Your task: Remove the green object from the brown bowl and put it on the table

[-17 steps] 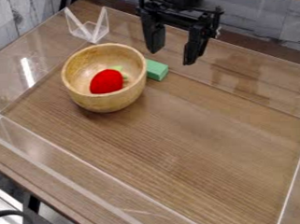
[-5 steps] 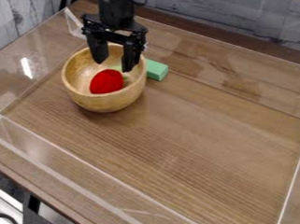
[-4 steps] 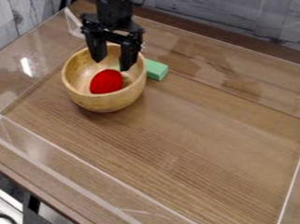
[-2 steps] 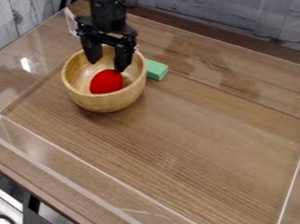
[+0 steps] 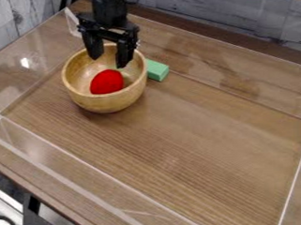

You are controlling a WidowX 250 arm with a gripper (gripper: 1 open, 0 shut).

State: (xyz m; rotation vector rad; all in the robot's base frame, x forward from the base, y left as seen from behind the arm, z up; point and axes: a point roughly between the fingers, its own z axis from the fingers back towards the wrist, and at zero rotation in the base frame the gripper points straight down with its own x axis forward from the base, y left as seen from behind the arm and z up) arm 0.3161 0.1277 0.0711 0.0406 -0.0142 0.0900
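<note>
Since the earliest frame, end effector (image 5: 109, 52) has crossed leftward from beyond green object (image 5: 158, 71) to hang over brown bowl (image 5: 104, 80)'s far rim. Fingers spread wide, grasping nothing. Green object lies on worktop (image 5: 204, 131), just outside bowl's right rim, right of end effector. Red round object (image 5: 107, 82) sits inside bowl.

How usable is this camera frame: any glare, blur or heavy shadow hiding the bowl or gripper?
Camera view: evenly lit and fairly sharp. Pale glare streaks the table and its clear plastic walls, mostly at left and front. The brown bowl, red round object and green object read clearly. The open gripper is dark, with little surface detail.
</note>
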